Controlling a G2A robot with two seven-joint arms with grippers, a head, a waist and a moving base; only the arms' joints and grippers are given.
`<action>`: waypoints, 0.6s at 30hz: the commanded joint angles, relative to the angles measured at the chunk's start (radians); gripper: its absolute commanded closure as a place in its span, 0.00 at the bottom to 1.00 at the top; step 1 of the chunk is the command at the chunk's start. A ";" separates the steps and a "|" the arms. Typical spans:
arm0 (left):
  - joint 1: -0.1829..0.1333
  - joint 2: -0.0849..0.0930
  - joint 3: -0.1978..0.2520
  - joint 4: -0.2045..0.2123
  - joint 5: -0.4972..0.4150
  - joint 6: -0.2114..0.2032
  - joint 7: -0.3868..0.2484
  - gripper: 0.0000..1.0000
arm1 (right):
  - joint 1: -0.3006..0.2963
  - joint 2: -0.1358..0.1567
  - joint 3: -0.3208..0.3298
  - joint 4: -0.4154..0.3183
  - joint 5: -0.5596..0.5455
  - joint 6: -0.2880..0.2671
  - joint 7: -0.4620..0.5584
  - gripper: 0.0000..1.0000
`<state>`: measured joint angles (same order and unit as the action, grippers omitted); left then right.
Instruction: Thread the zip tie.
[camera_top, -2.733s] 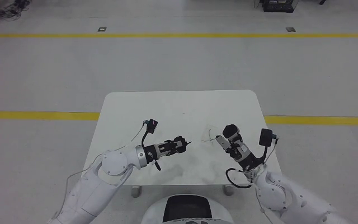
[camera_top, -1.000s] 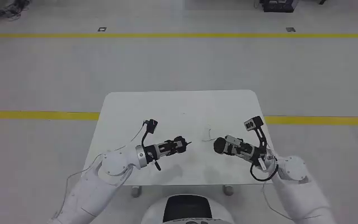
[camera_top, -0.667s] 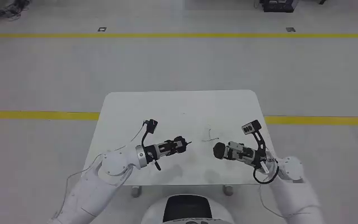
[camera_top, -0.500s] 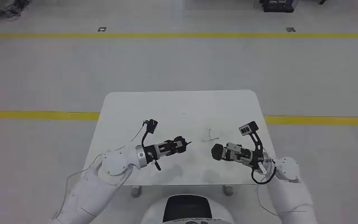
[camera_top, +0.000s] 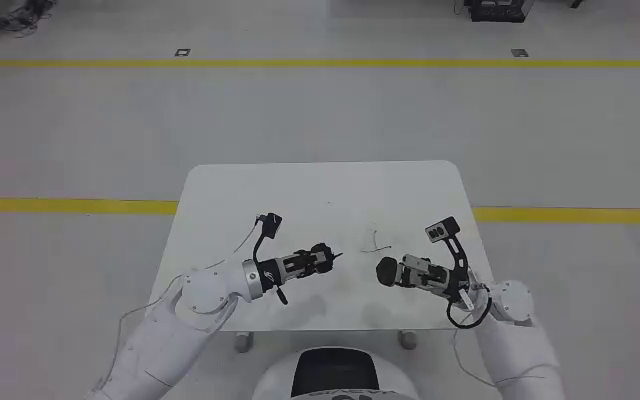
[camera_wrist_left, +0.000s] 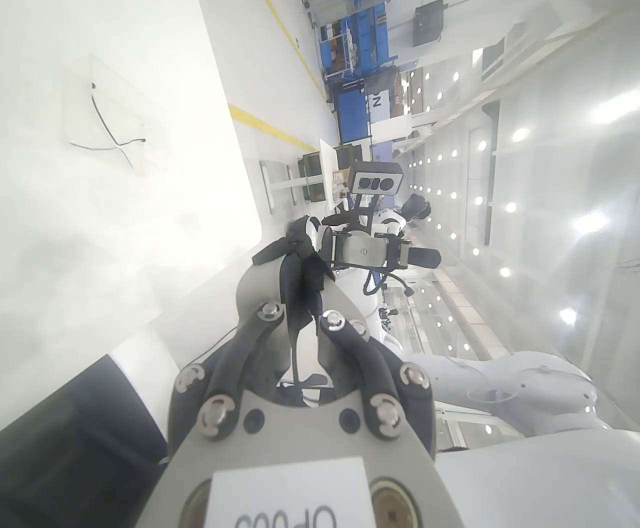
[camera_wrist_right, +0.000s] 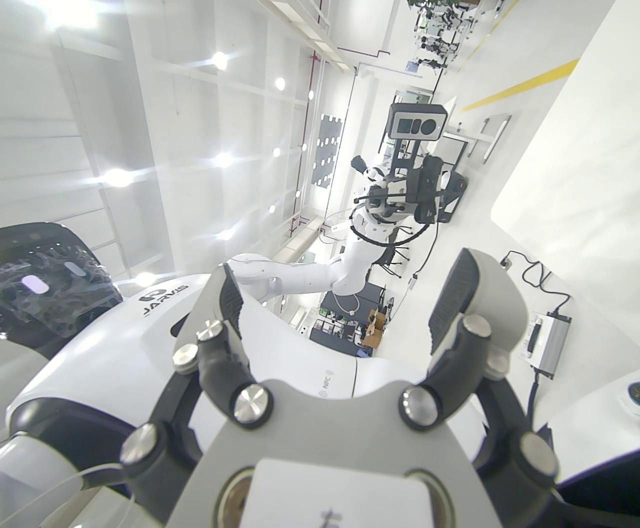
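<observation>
My left gripper (camera_top: 326, 257) hovers over the table's near middle, shut on a black zip tie (camera_top: 337, 256). In the left wrist view the tie (camera_wrist_left: 274, 251) sticks out between the closed fingers (camera_wrist_left: 260, 290). My right gripper (camera_top: 386, 270) hangs a short way to the right, pointing at the left one. Its jaws stand wide open with nothing between them, as the right wrist view (camera_wrist_right: 345, 295) shows. Two thin loose zip ties (camera_top: 376, 243) lie crossed on the white table (camera_top: 300, 190), just beyond the right gripper, also visible in the left wrist view (camera_wrist_left: 107, 137).
The loose ties rest on a faint clear sheet (camera_wrist_left: 85, 80). The table's rounded corners lie well away from the grippers. Each wrist view shows the other arm's gripper (camera_wrist_right: 417, 195) facing it.
The right arm swung down and in from the table's right side, turning its open gripper leftward to face the left gripper. The left arm and its tie stayed still.
</observation>
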<state>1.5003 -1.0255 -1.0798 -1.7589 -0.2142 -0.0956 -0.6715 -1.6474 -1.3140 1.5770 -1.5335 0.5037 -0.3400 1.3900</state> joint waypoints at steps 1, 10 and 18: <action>0.006 -0.003 0.007 -0.013 -0.059 0.003 0.002 1.00 | 0.001 0.000 -0.003 0.001 0.003 0.004 -0.009 0.00; 0.015 -0.009 -0.003 -0.013 -0.378 0.025 -0.101 1.00 | 0.064 0.023 -0.072 0.130 0.114 0.000 0.000 0.00; -0.002 -0.017 0.040 0.008 -0.399 0.027 -0.099 1.00 | 0.100 0.054 -0.126 0.181 0.203 0.000 0.000 0.00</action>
<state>1.4983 -1.0424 -1.0387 -1.7509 -0.6116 -0.0681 -0.7705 -1.5470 -1.2591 1.4479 -1.3523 0.7100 -0.3400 1.3900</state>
